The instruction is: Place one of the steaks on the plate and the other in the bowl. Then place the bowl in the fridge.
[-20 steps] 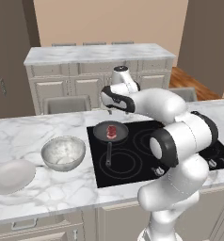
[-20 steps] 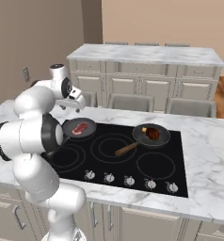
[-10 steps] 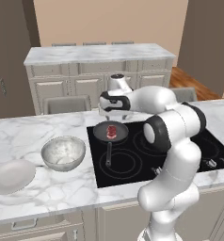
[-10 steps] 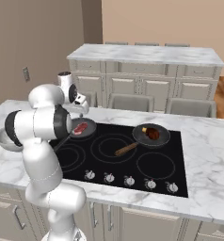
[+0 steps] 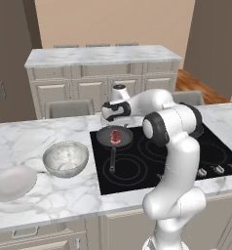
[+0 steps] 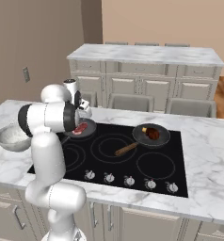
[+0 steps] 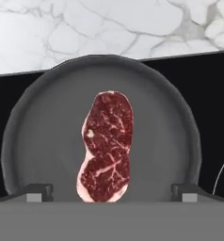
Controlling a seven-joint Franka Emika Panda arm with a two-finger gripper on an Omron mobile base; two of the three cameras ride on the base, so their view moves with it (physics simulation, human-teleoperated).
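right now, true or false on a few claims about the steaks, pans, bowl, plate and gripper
1. A steak lies in the left pan. True.
2. The gripper is shut on that steak. False: its fingers stand wide open on either side, nothing held.
3. The bowl holds a steak. False: it is empty.
4. The second steak lies in the right pan. True.
5. The plate sits on the cooktop. False: it sits on the marble counter, left of the bowl.

One steak (image 7: 107, 146) lies in the left pan (image 7: 38, 136) on the cooktop (image 5: 186, 161), bowl (image 5: 65, 158) and plate (image 5: 10, 182) left of it.
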